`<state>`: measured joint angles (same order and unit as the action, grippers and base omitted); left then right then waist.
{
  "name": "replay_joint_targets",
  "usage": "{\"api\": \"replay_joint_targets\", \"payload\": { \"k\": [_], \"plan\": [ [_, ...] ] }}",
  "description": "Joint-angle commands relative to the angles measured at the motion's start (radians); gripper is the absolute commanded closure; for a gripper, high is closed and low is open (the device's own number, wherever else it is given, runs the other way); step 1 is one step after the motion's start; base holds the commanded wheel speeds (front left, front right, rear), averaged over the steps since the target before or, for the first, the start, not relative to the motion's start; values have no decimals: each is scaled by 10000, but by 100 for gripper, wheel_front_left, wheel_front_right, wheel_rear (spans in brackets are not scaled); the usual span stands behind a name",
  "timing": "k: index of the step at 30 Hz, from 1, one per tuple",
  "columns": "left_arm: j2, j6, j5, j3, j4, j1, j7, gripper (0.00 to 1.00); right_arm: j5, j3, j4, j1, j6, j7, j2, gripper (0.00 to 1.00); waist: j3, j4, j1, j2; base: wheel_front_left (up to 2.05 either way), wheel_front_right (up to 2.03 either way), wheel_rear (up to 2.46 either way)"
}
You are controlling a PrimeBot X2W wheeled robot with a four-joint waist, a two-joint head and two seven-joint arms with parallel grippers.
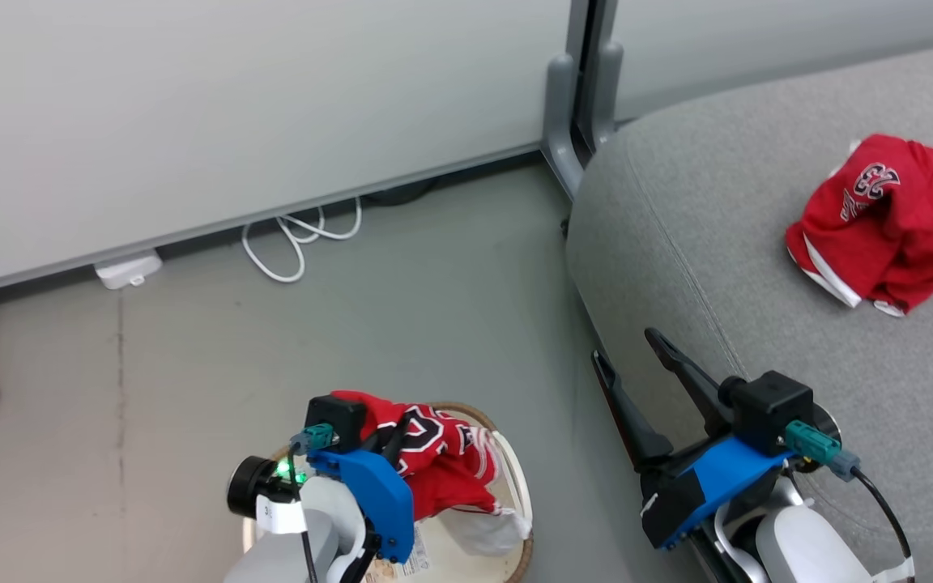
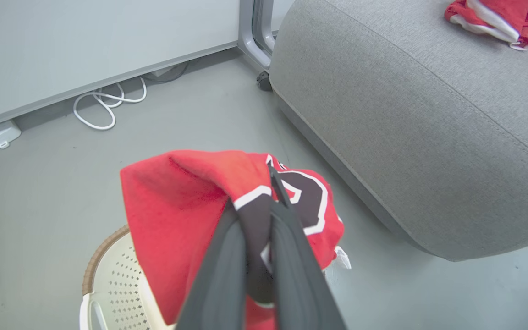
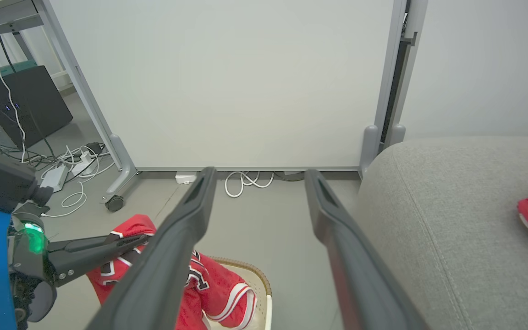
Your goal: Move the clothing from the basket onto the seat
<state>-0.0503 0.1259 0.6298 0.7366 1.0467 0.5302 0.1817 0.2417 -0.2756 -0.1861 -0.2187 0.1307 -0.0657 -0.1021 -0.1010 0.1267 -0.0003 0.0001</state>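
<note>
1. Left pincer (image 2: 252, 195) is pinching a red jersey (image 2: 186, 197) tight, holding it just over the basket (image 2: 108, 275); hem's prob trailing inside.
2. Needs lifting higher b4 swinging over so fabric isn't snagging the rim, then dropping on the seat (image 1: 717, 243) near the other jersey (image 1: 888, 223).
3. Right pincer (image 1: 627, 346) is hanging spread wide + empty by the seat's edge, kinda sitting in the path.
4. White cable (image 1: 296, 239) + partition leg (image 1: 561, 121) are lying well apart, np.

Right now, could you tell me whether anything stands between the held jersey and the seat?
Nothing visible: the jersey, pinched by the left gripper, has bare floor before the seat; the open right gripper hangs near its edge.
</note>
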Motion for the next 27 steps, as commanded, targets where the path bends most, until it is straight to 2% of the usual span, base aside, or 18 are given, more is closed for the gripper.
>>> {"api": "replay_joint_targets", "payload": {
  "k": [1,6,13,27],
  "plan": [
    [-6,75,74,150,-147,149,51,100,62,53,32,240,1,36,-19,0,359,-281,3,-1,0,0,0],
    [-3,66,308,537,-519,356,135,100,74,130,69,511,1,166,12,0,700,-442,3,-1,0,0,0],
    [-4,-166,688,1111,-1156,813,244,100,87,135,165,805,1,289,60,0,1070,-630,3,-1,0,0,0],
    [-3,-537,1286,2007,-2011,1950,411,100,90,199,274,1056,1,428,40,0,1311,-1113,3,-1,0,0,0]
  ]
}}
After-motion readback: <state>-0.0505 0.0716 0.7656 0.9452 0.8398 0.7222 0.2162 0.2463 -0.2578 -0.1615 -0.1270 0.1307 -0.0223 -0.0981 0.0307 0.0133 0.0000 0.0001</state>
